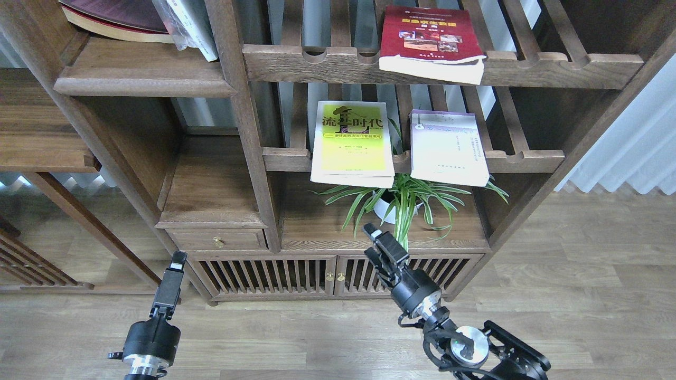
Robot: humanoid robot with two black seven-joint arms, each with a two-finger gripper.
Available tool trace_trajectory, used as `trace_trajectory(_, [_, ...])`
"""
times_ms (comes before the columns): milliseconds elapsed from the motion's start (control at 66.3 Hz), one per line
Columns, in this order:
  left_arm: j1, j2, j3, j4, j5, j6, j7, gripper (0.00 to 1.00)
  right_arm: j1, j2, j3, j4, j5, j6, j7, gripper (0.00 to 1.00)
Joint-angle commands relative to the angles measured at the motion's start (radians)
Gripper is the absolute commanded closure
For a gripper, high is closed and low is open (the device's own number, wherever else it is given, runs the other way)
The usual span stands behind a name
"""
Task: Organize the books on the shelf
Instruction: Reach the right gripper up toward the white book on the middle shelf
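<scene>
left arm (149,338): black, round wrist housing above a silver ring
left gripper (178,258): slim black block, pale band behind black tip
right arm (454,338): black, silver disc joint with a green dot, thin black cables looped beside it
right gripper (376,236): black ribbed fingers, pale band behind black tip
</scene>
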Motion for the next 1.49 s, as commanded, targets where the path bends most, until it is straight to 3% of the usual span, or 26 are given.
trace_trajectory(0, [0.0,0.0,-0.006,-0.003,0.0,0.0,0.001,0.0,-0.008,0.0,0.068,0.009,0.004,0.0,0.0,0.01])
trace_trajectory(257, [0.0,0.0,-0.008,-0.003,0.0,0.0,0.004,0.0,-0.057,0.0,0.089,0.055,0.011,0.0,0.016,0.01])
trace_trajectory(453, [0.0,0.0,-0.009,-0.005,0.0,0.0,0.004,0.0,-0.03,0.0,0.089,0.079,0.043,0.0,0.138,0.01])
trace_trajectory(528, [0.0,0.0,-0.012,-0.008,0.0,0.0,0.004,0.0,-0.011,0.0,0.089,0.079,0.052,0.0,0.164,0.01])
trace_trajectory(1479, [0.0,-0.002,-0.017,-0.015,0.0,0.0,0.004,0.0,0.042,0.0,0.18,0.046,0.072,0.0,0.181,0.01])
